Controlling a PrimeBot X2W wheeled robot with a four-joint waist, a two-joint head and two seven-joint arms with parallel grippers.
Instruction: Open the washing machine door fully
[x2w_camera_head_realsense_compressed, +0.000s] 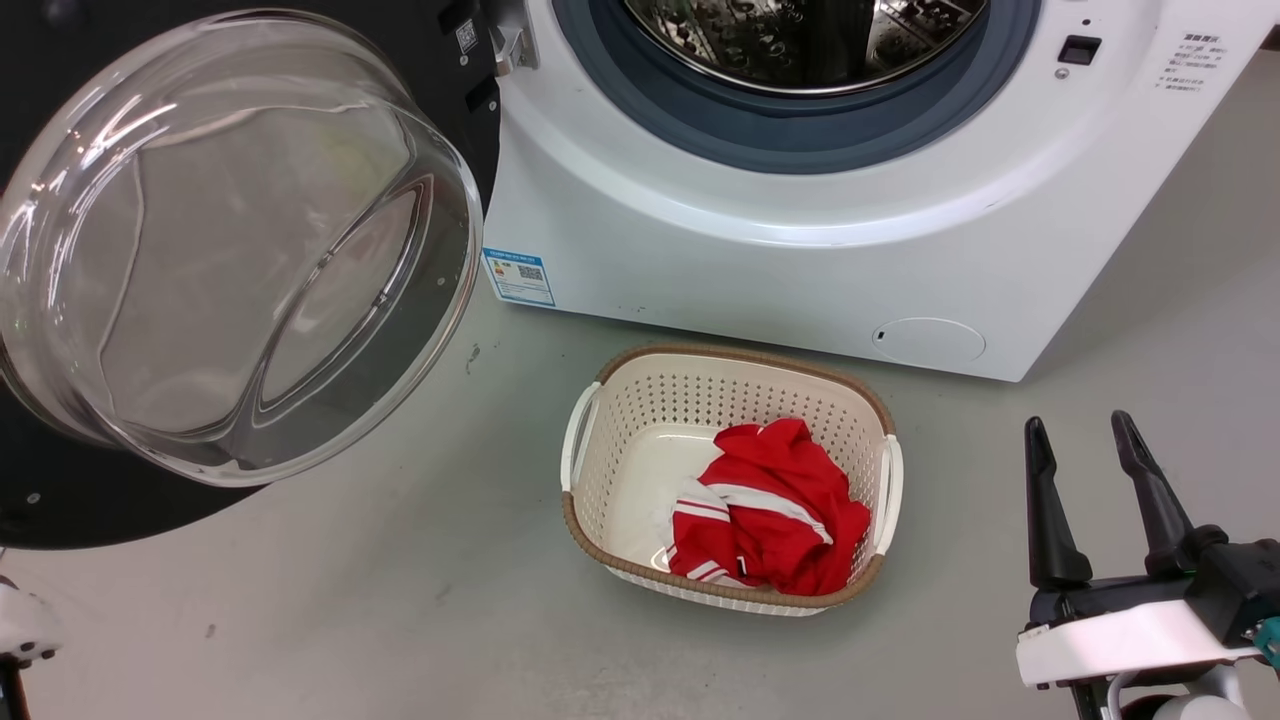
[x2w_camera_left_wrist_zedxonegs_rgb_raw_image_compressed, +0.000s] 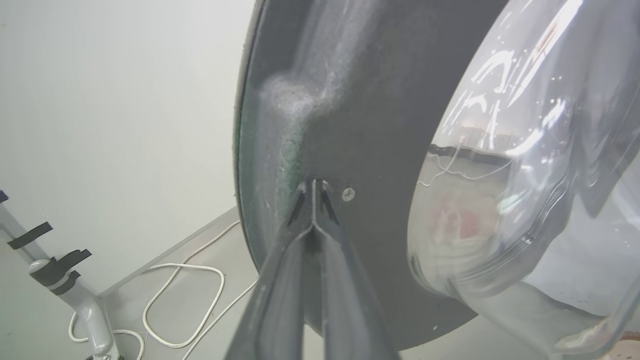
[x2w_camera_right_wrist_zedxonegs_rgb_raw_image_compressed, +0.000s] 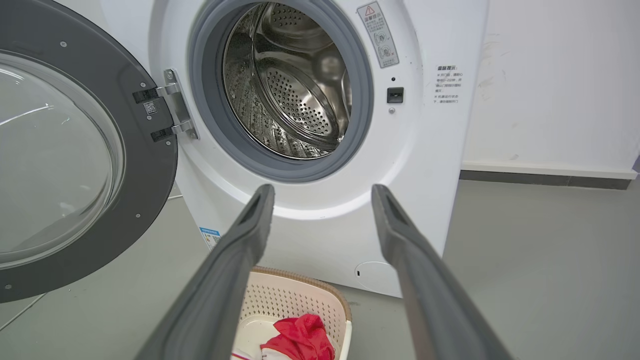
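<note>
The washing machine door stands swung wide to the left of the white washing machine, its clear glass bowl facing me and its black ring hanging on the hinge. The steel drum lies exposed inside the grey-blue rubber ring. In the left wrist view my left gripper is shut, its tips touching the door's black inner face beside a small screw, between the outer rim and the bowl. My right gripper is open and holds nothing, low at the right, well away from the door and pointing at the machine's front.
A cream perforated basket with a red and white garment sits on the grey floor right in front of the machine. Behind the door, a white cable loops on the floor near a grey stand and a pale wall.
</note>
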